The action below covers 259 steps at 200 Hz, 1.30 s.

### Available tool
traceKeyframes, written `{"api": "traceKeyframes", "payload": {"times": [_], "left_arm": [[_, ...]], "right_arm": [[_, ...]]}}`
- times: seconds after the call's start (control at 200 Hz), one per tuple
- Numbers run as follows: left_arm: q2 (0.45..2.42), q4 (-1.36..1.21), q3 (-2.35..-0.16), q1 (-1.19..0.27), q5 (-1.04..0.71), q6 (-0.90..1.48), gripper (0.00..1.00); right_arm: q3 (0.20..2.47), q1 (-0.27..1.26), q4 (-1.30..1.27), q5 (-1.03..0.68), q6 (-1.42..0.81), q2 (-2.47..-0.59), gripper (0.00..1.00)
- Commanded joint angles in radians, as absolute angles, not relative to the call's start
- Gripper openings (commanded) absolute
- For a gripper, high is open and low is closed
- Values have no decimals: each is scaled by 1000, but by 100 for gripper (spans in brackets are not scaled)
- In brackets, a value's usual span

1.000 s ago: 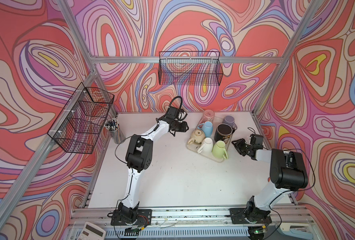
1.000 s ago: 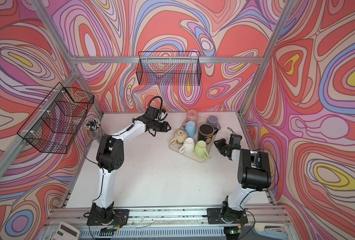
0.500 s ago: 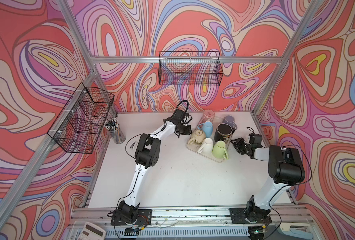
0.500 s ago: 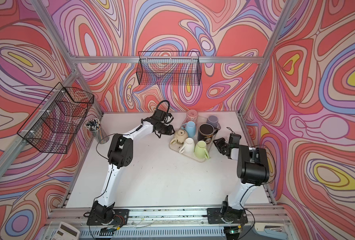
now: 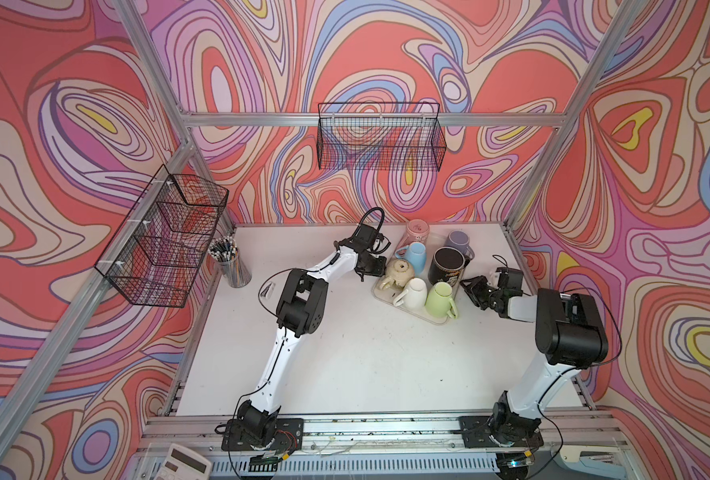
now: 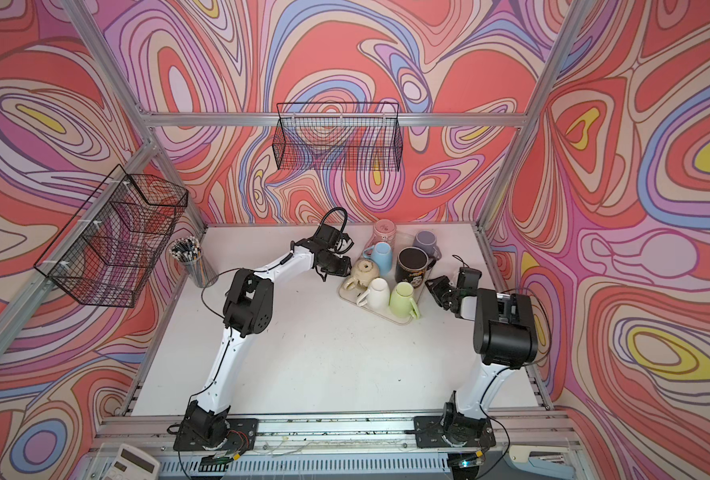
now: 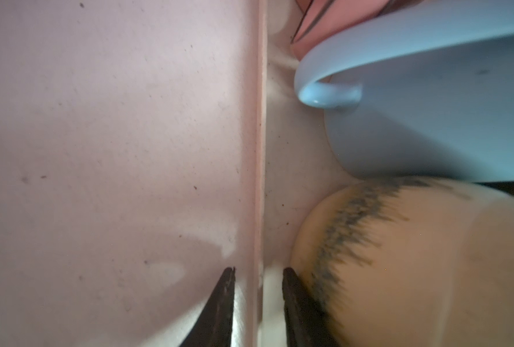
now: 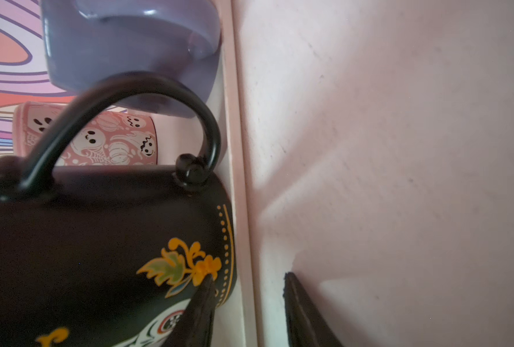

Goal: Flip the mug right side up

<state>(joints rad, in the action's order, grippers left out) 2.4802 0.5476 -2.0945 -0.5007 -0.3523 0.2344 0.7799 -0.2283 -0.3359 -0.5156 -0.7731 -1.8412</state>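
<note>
Several mugs stand close together on a pale tray (image 5: 436,319) at the back right of the table. A black mug (image 5: 447,266) shows its dark inside. The cream mug (image 5: 401,270), blue mug (image 5: 413,252), white mug (image 5: 412,291) and green mug (image 5: 440,296) look mouth down. My left gripper (image 7: 258,270) is open, its fingers either side of the tray rim (image 7: 258,150), next to the cream mug (image 7: 415,255). My right gripper (image 8: 249,276) is open astride the opposite tray rim (image 8: 237,180), one finger by the black mug (image 8: 99,240).
A pink ghost-print mug (image 5: 417,229) and a purple mug (image 5: 459,243) fill the tray's far end. A pencil cup (image 5: 231,266) stands at the back left. Wire baskets (image 5: 166,237) (image 5: 380,141) hang on the walls. A calculator (image 5: 183,461) lies on the front rail.
My left gripper has moved right to the tray's edge beside the cream mug, and its jaws have narrowed. The right gripper has barely moved.
</note>
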Motion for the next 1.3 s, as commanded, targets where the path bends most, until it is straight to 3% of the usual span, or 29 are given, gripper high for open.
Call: {"api": "traceKeyframes", "payload": {"times": [0.0,0.386,0.666,0.836,1.082,1.292], "left_arm": [[2505,599,-2125,-512,-329,212,29],[2510,617,-2123,-515,-309,213,16],[2502,603,-2096,-520,-324,225,0],[2477,579,-2044,-524,-327,229,0],[2424,513,-1941,-523,-330,251,0],[2378,454,-1855,-524,-341,280,0]], "right_arm": [[793,-220,-353,-520,-774,-1871,39],[816,-197,-334,-511,-775,-1902,39],[827,-179,-321,-503,-786,-1930,38],[850,-175,-294,-509,-795,-1964,36],[860,-173,-258,-497,-790,-1988,22],[881,-156,-219,-488,-776,-2002,21]]}}
